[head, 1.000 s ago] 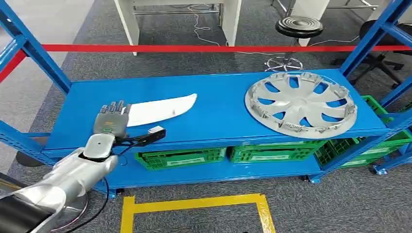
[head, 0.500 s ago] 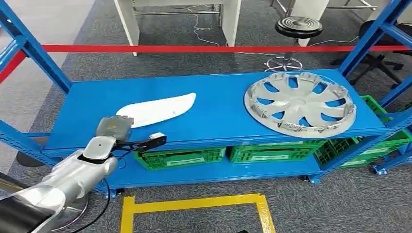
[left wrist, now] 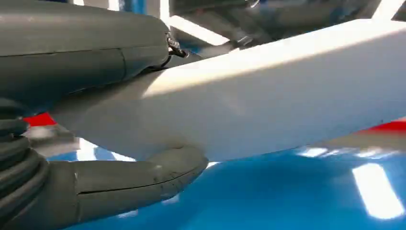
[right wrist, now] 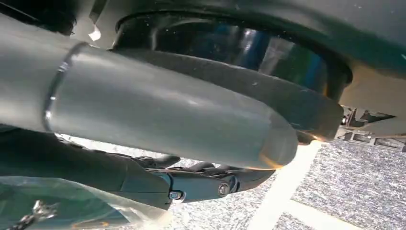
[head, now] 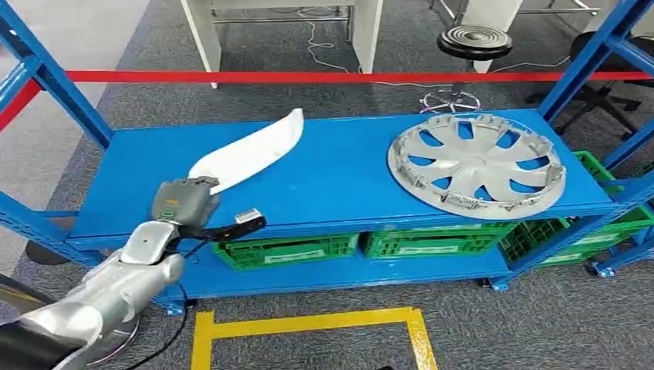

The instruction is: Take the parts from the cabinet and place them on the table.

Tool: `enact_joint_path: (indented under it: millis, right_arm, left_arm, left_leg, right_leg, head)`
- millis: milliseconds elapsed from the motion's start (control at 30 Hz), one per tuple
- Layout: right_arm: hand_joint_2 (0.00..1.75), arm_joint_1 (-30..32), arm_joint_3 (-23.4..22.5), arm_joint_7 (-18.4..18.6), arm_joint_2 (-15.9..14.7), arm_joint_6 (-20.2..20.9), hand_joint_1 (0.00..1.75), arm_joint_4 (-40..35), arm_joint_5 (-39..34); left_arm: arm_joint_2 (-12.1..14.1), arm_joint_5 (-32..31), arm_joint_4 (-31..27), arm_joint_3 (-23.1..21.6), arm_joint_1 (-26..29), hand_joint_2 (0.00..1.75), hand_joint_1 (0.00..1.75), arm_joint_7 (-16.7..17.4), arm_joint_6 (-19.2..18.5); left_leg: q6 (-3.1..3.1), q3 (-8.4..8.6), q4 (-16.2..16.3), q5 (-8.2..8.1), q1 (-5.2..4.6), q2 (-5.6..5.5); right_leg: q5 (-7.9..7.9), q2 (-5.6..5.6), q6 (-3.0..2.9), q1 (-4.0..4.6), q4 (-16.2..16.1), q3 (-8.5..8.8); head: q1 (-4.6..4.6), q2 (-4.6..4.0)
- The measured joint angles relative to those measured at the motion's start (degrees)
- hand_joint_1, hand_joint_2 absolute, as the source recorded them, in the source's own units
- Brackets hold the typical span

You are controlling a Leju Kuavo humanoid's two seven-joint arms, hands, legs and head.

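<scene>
A long curved white part (head: pixel 248 150) is tilted up above the blue cabinet shelf (head: pixel 339 189), its far end raised toward the back. My left hand (head: pixel 182 203) grips its near end at the shelf's front left. In the left wrist view the white part (left wrist: pixel 268 91) lies clamped between the thick grey thumb (left wrist: pixel 143 177) and the darker fingers (left wrist: pixel 95 52), with the blue shelf below. A silver wheel cover (head: pixel 478 163) lies flat on the right of the shelf. My right hand (right wrist: pixel 191 184) hangs over the floor; its fingers are too unclear to read.
Green crates (head: pixel 285 250) fill the lower shelf. Blue uprights (head: pixel 54 81) frame the cabinet on both sides. A red tape (head: pixel 308 76) runs behind it, with a black stool (head: pixel 474 40) beyond. A yellow floor marking (head: pixel 308 320) lies in front.
My left hand went from lying flat on the white part to closing its fingers on it. The part has risen off the shelf, its far end swinging up and back.
</scene>
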Motion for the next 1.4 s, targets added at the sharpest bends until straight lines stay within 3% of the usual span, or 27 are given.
enact_joint_path:
  millis: [100, 200, 267, 300, 333, 400, 467, 567, 633, 700, 800, 1000, 1167, 1233, 1267, 1300, 1333, 1367, 1400]
  right_arm:
    - [0.0, 0.04, -0.31, 0.0, 0.0, -0.09, 0.0, 0.0, 0.17]
    - [0.0, 0.03, -0.42, 0.0, 0.0, -0.09, 0.0, 0.0, 0.28]
    - [0.0, 0.08, -0.52, 0.0, 0.0, -0.09, 0.0, 0.0, 0.28]
    - [0.0, 0.06, -0.67, 0.0, 0.0, -0.09, 0.0, 0.0, 0.24]
    - [0.0, 0.03, -0.81, 0.0, 0.0, -0.09, 0.0, 0.0, 0.15]
    - [0.0, 0.04, -1.09, 0.02, 0.0, -0.09, 0.0, 0.0, -0.22]
    - [0.0, 0.13, -1.51, 0.02, 0.0, -0.09, 0.0, 0.0, -0.46]
    - [0.0, 0.05, -1.92, 0.09, 0.0, -0.09, 0.0, 0.0, -0.57]
    - [0.0, 0.09, -2.19, 0.09, 0.0, -0.09, 0.0, 0.0, -0.83]
    - [0.0, 0.15, -2.67, 0.09, 0.0, -0.09, 0.0, 0.0, -1.4]
    - [0.0, 0.28, -3.71, -0.22, 0.04, -0.09, 0.0, 0.02, -2.53]
    - [0.0, 0.54, -5.68, -0.87, 0.44, -0.42, 0.0, 0.04, -3.85]
    - [0.0, 1.16, -6.21, -6.74, 0.85, -3.02, 0.0, 0.04, -3.58]
    - [0.0, 1.46, -6.23, -8.31, 1.03, -5.54, 0.0, 0.07, -3.01]
    - [0.0, 1.56, -6.23, -9.34, 1.03, -7.55, 0.0, 0.11, -2.42]
    - [0.0, 1.58, -6.21, -10.58, 1.01, -9.54, 0.0, 0.13, -1.75]
    - [0.0, 1.6, -6.14, -11.83, 1.01, -11.05, 0.0, 0.2, -1.05]
    - [0.0, 1.52, -6.01, -13.28, 1.01, -12.9, 0.0, 0.2, -0.66]
    - [0.0, 1.44, -5.92, -13.77, 1.01, -13.87, 0.0, 0.2, -0.48]
  left_arm:
    - [-1.38, -0.9, -7.72, 9.76, 4.95, 1.75, 1.75, -12.88, 0.17]
    - [-3.76, -2.01, -13.48, 20.35, 7.62, 1.75, 1.75, -20.1, 0.15]
    - [-5.8, -1.63, -16.11, 27.49, 8.44, 1.75, 1.75, -27.9, 0.15]
    - [-7.07, 0.65, -17.45, 32.25, 8.63, 1.75, 1.75, -32.97, 0.15]
    - [-8.51, 4.24, -18.62, 35.7, 8.92, 1.75, 1.75, -35.91, 0.15]
    - [-11.0, 16.59, -22.8, 39.27, 10.12, 1.75, 1.75, -36.82, 0.15]
    - [-11.96, 26.5, -27.19, 38.04, 11.66, 1.75, 1.75, -36.91, 0.11]
    - [-13.2, 29.51, -31.47, 36.88, 13.13, 1.75, 1.75, -36.95, 0.09]
    - [-13.33, 35.51, -34.82, 35.11, 14.8, 1.75, 1.75, -36.95, 0.08]
    - [-12.98, 43.82, -39.13, 31.35, 17.03, 1.75, 1.75, -36.97, -0.07]
    - [-10.79, 51.55, -48.62, 23.7, 22.67, 1.75, 1.75, -36.97, -3.64]
    - [-6.93, 56.86, -64.61, 12.88, 32.93, 1.75, 1.75, -36.97, -10.48]
    - [-5.11, 60.78, -74.3, 8.74, 42.13, 1.75, 1.75, -36.97, -13.18]
    - [-4.74, 61.27, -76.85, 7.42, 45.04, 1.75, 1.75, -36.97, -13.55]
    - [-4.46, 61.09, -77.81, 6.65, 46.01, 1.75, 1.75, -36.97, -13.55]
    - [-4.06, 60.65, -78.46, 5.87, 46.79, 1.75, 1.75, -36.97, -13.44]
    - [-3.65, 60.18, -78.96, 4.97, 47.71, 1.75, 1.75, -36.97, -13.03]
    - [-2.93, 60.11, -79.59, 4.17, 48.66, 1.75, 1.75, -36.97, -12.75]
    - [-2.28, 60.68, -80.1, 3.6, 49.61, 1.75, 1.75, -36.97, -12.61]
  left_leg:
    - [-0.01, -0.07, 0.0, -0.01, -0.01, 0.05]
    - [-0.01, -0.1, 0.0, -0.02, -0.01, 0.13]
    - [-0.01, -0.15, 0.02, -0.01, -0.01, 0.12]
    - [-0.02, -0.18, 0.02, -0.01, -0.01, 0.08]
    - [-0.02, -0.17, 0.02, 0.0, -0.01, 0.03]
    - [-0.02, -0.16, 0.02, -0.01, -0.01, 0.17]
    - [-0.02, -0.2, 0.03, -0.01, -0.01, 0.17]
    - [-0.04, -0.25, 0.02, 0.01, 0.0, -0.15]
    - [-0.05, -0.25, 0.01, 0.01, 0.0, 0.04]
    - [-0.04, -0.27, 0.01, 0.0, 0.0, 0.05]
    - [-0.04, -0.3, 0.05, -0.02, -0.04, -0.01]
    - [0.03, -0.41, 0.1, -0.08, -0.29, 0.05]
    - [0.37, -0.54, 0.54, -0.28, -0.43, -0.05]
    - [0.62, -0.54, 0.58, -0.2, -0.57, 0.08]
    - [1.03, -0.19, 0.06, 0.47, -0.45, 0.37]
    - [1.43, 0.02, -0.79, 1.01, 0.14, 1.08]
    - [1.72, 0.1, -1.1, 1.28, 0.06, 1.43]
    - [1.85, -0.06, -1.09, 1.36, 0.07, 1.88]
    - [1.84, -0.17, -1.05, 1.35, 0.04, 2.46]
  right_leg:
    - [0.0, 0.08, 0.0, -0.01, 0.0, -0.11]
    - [0.0, 0.14, 0.0, -0.01, -0.01, -0.16]
    - [0.01, 0.11, 0.0, -0.01, -0.01, -0.22]
    - [0.01, 0.02, 0.0, -0.01, -0.01, -0.23]
    - [0.02, 0.01, -0.01, -0.01, -0.01, -0.2]
    - [0.07, 0.17, -0.05, -0.01, 0.0, -0.24]
    - [0.08, 0.11, -0.05, -0.01, -0.01, -0.29]
    - [0.05, -0.2, -0.07, 0.01, 0.0, -0.23]
    - [0.06, 0.03, -0.07, 0.0, 0.01, -0.28]
    - [0.05, 0.0, -0.07, 0.0, 0.01, -0.3]
    - [0.04, -0.06, -0.07, -0.05, -0.02, -0.34]
    - [0.04, 0.05, -0.04, -0.32, -0.03, -0.5]
    - [-0.02, 0.01, 0.26, -0.46, -0.07, -0.44]
    - [0.19, 0.23, 0.69, -0.61, -0.45, -0.38]
    - [0.61, 0.53, 1.13, -0.47, -0.6, -0.38]
    - [-0.19, -0.87, 1.07, -0.41, -0.15, -0.79]
    - [-2.08, -3.68, 1.03, -0.02, 1.47, -1.62]
    - [-4.49, -4.98, 0.98, -0.05, 5.03, -3.12]
    - [-6.8, -5.59, 1.06, -0.1, 9.38, -4.81]
  head:
    - [-0.02, 0.0]
    - [-0.02, 0.0]
    - [-0.02, 0.0]
    - [0.0, 0.0]
    - [0.0, 0.0]
    - [-0.02, 0.0]
    - [-0.02, 0.0]
    - [0.0, 0.0]
    - [-0.02, 0.0]
    - [-0.02, 0.0]
    - [-0.02, 0.0]
    - [-0.04, 0.0]
    - [-0.04, 0.0]
    - [-0.07, 0.0]
    - [-0.07, 0.0]
    - [0.04, 0.0]
    - [0.13, 0.0]
    - [0.59, 0.0]
    - [0.59, 0.0]
